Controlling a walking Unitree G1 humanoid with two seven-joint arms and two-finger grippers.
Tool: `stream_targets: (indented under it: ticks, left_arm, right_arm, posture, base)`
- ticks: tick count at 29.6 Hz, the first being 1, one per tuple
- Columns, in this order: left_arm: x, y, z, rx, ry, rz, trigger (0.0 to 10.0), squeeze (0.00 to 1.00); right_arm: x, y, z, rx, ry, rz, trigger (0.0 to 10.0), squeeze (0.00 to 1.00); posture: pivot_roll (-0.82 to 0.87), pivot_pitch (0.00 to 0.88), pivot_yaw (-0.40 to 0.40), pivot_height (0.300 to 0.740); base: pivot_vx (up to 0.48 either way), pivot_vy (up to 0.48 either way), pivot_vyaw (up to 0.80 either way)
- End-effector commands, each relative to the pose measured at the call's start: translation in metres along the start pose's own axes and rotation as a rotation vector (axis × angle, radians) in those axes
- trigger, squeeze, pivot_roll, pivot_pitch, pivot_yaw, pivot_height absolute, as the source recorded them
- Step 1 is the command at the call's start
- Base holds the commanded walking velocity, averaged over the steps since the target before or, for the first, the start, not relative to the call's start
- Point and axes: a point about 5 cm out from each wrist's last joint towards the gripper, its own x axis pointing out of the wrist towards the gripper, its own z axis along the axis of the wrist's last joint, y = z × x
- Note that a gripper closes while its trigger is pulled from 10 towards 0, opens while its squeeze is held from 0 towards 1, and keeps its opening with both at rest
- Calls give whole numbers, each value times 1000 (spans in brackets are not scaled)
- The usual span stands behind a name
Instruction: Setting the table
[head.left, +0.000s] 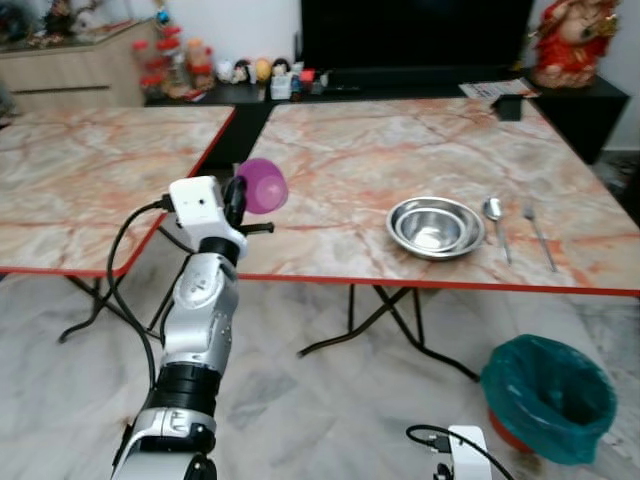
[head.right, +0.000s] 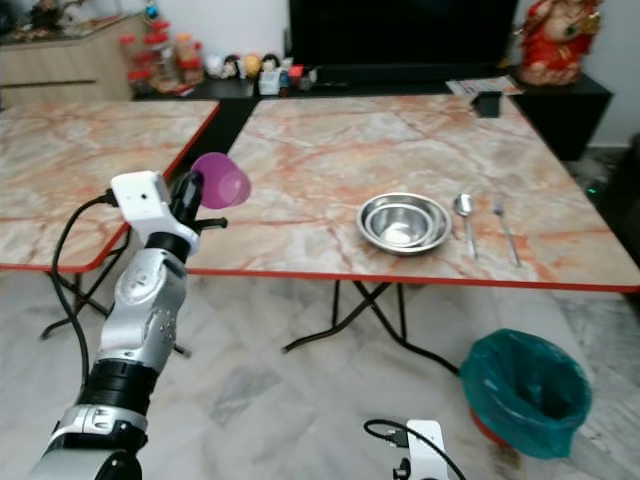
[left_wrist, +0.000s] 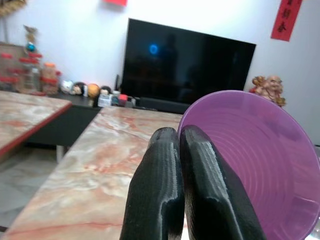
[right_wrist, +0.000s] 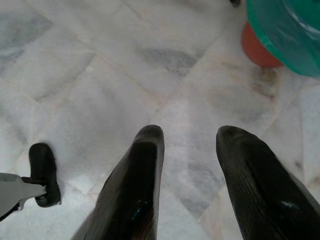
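Your left hand (head.left: 243, 200) is gripping a purple cup (head.left: 262, 186) at the surface (head.left: 340, 170) edge; right hand (right_wrist: 187, 170) is hanging w/ fingers apart over the floor (right_wrist: 100, 75).

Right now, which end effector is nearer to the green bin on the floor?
Right. The right end effector hangs low over the floor beside the green bin. The left end effector is raised at the table's near edge, holding the purple cup.
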Motion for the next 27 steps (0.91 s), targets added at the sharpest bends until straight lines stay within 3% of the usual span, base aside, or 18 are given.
stream_targets:
  ticks: [1, 27]
  left_arm:
    - [3, 4, 6, 19, -14, 5, 10000, 0]
    - [2, 3, 5, 13, -1, -25, 10000, 0]
  right_arm:
    - [1, 4, 6, 7, -17, 7, 10000, 0]
    - [1, 4, 6, -2, -19, 8, 10000, 0]
  posture:
    - [17, 0, 52, 740]
    - [18, 4, 55, 740]
  base:
    - [428, 0, 0]
    - [433, 0, -40]
